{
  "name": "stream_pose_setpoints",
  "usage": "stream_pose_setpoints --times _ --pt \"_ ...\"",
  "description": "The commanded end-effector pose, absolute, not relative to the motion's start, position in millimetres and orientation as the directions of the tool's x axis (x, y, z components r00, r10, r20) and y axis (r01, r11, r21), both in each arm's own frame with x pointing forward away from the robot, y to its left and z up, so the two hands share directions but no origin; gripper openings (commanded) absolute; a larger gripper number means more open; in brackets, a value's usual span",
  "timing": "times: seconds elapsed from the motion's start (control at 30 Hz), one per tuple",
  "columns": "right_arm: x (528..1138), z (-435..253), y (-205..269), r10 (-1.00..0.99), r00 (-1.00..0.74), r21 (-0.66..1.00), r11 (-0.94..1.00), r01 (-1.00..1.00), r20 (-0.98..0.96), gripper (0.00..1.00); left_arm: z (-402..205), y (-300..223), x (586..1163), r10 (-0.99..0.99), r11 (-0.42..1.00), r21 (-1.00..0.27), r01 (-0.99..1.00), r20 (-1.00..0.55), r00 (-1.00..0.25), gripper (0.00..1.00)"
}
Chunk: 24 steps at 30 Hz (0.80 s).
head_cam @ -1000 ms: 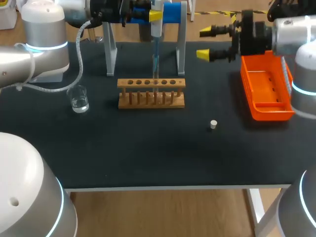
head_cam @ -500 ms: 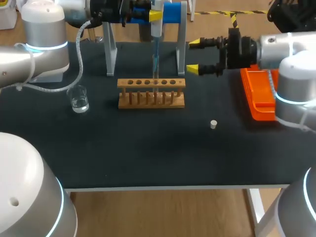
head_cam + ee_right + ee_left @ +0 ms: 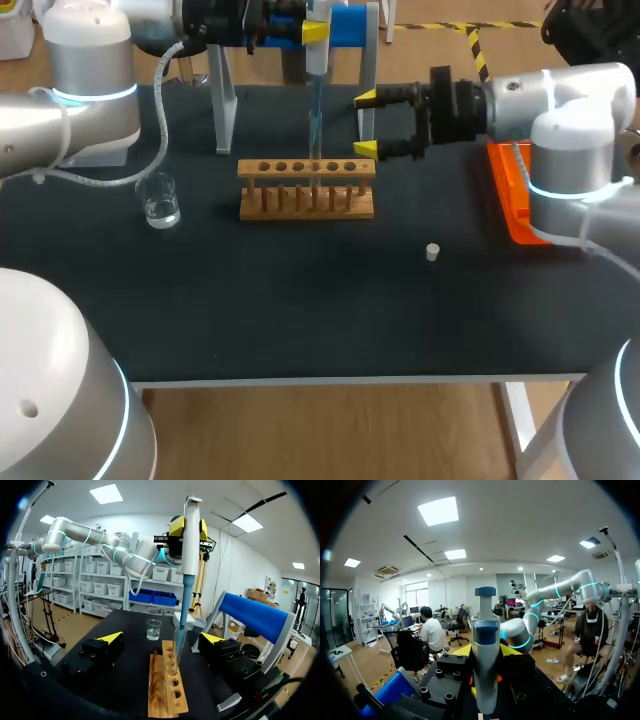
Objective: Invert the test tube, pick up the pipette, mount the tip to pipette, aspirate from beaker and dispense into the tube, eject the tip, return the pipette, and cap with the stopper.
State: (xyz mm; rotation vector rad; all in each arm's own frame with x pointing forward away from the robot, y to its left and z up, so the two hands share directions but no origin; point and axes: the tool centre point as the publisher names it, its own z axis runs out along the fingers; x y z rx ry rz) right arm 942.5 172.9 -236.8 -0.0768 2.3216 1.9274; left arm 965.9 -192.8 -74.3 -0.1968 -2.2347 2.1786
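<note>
Stopper point(image 3: 432, 251), right of centre: loose on the table, kept for capping last. Rack point(image 3: 306, 188), centre: right gripper point(image 3: 365, 124) spread wide and empty above the table, still moving in toward the tube. Pipette point(image 3: 317, 55), top centre: clenched by left gripper point(image 3: 189, 527), tip down in the tube point(image 3: 315, 135), probably dispensing.

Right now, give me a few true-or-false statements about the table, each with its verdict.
The left tool grips the pipette above the rack. True.
The right tool is shut on the stopper. False: it is open; the stopper lies on the table.
The beaker is empty. False: it holds clear liquid.
The beaker stands on the left arm's side of the rack. True.
</note>
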Motion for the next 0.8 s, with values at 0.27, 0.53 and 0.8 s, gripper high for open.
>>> stream_pose_setpoints --times 0.27,0.53,0.8 --pt "969 -250 206 0.005 -0.996 0.97 0.226 -0.086 -0.09 1.0 -74 -192 967 0.105 0.023 -0.997 0.08 -0.077 -0.991 0.0" --pt "982 -262 220 0.002 -0.998 0.962 0.268 -0.06 -0.063 1.0 -74 -192 967 0.105 0.023 -0.997 0.08 -0.077 -0.991 0.0" --pt "989 -274 236 0.0 -0.998 0.951 0.304 -0.052 -0.055 1.0 -74 -192 967 0.105 0.023 -0.997 0.08 -0.077 -0.991 0.0"
